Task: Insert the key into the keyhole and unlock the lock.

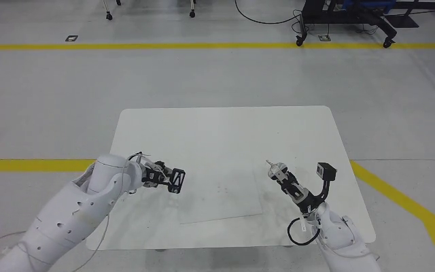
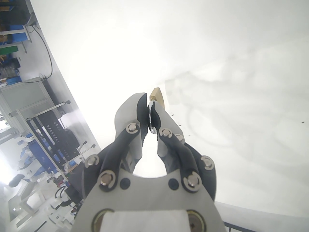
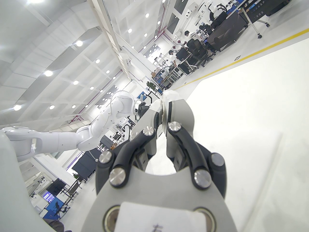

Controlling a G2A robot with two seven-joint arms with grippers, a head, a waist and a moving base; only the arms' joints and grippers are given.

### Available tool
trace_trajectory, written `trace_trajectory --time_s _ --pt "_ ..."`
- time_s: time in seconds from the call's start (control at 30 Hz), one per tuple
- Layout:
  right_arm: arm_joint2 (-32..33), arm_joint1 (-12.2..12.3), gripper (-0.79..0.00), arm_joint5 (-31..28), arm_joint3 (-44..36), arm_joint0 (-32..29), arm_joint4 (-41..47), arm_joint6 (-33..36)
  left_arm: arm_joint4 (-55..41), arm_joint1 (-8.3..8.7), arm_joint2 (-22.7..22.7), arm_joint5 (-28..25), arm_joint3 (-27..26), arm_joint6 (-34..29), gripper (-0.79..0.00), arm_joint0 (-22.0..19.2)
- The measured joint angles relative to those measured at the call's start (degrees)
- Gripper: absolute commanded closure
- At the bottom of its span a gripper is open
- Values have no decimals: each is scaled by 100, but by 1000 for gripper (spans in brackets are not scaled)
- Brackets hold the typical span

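At the near right of the white table (image 1: pixel 224 136), the right gripper (image 1: pixel 275 170) hangs above the surface, pointing away from the robot and toward the table's middle. Its wrist view shows the right gripper (image 3: pixel 165 102) with its jaws drawn together on a thin strip seen edge-on, the key (image 3: pixel 163 115). From above, a small silvery tip of the key (image 1: pixel 270 163) sticks out past the fingertips. How much of the key is inside the grip cannot be told.

Across the table, at much the same depth, the left gripper (image 1: pixel 175 180) sits over the left side, aimed toward the right gripper and well apart from it. In its wrist view the left gripper (image 2: pixel 147 100) is clamped nearly closed, with only a narrow slit between the dark pads (image 2: pixel 141 112). It holds the padlock (image 2: pixel 157 97) by its silver shackle, which is pinched between the pads. The brass body juts out just beyond the fingertips, off the table. The keyhole cannot be made out.

Between the two grippers, slightly nearer the robot, the faint outline of a clear rectangular sheet (image 1: pixel 224 204) lies flat on the tabletop.

Beyond the table's far edge, a yellow floor line (image 1: pixel 204 46) runs across the floor. Farther still stands a dark wheeled cart (image 1: pixel 346 20).
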Motion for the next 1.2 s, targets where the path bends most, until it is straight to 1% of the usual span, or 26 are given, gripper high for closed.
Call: trace_trajectory --time_s 0.13,0.4,0.63,0.67,0.73,0.9,1.0,1.2 --pt "0 0 0 0 0 0 0 0 -37 -52 75 -277 50 -434 0 -29" --pt "0 0 0 0 0 0 0 0 -421 -132 561 -278 467 -796 0 -441" --pt "0 0 0 0 0 0 0 0 -930 -228 707 -279 746 -1040 -3 -702" --pt "0 0 0 0 0 0 0 0 -967 -235 726 -279 767 -1066 -37 -726" --pt "0 0 0 0 0 0 0 0 -1020 -245 776 -279 804 -1124 -40 -770" --pt "0 0 0 0 0 0 0 0 -1131 -254 875 -279 896 -1198 -80 -855" --pt "0 0 0 0 0 0 0 0 -1177 -263 928 -279 969 -1230 -139 -903" --pt "0 0 0 0 0 0 0 0 -1236 -288 1007 -279 1077 -1269 -200 -980"
